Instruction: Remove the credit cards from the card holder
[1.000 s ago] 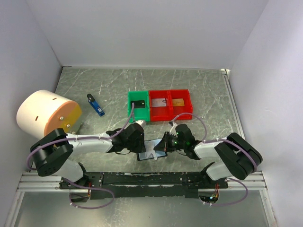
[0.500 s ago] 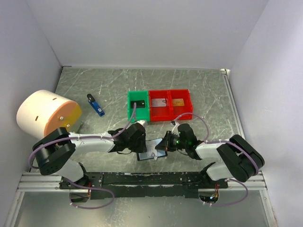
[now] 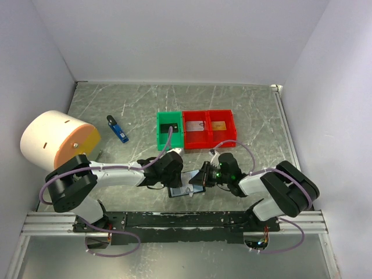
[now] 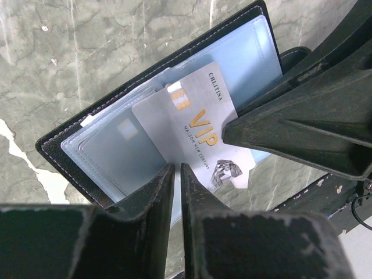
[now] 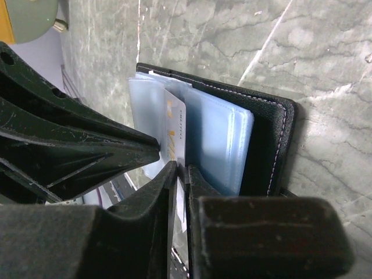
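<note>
Silver card (image 4: pixel 195 125) half out of the open card holder (image 4: pixel 110 154), both claws crowding it

The holder lay flat on the desk (image 3: pixel 250 110) near its front edge, between the arms. The card looked light, stiff and slick, so I judged its bare protruding end the place to take it, pulling in line with the sleeve while the limp holder was pinned. The right claw (image 5: pixel 181 168) had its fingers a sliver apart with the card's edge in the slit, though I could not tell whether it gripped. The left claw (image 4: pixel 177 170) was nearly pressed together at the card's edge, and what it held was unclear. The marbled desk looked hard and smooth — a flat card would be awkward to lift. A green bin (image 3: pixel 158 131) and red bins (image 3: pixel 208 129) stood just beyond, and white walls closed in.
</note>
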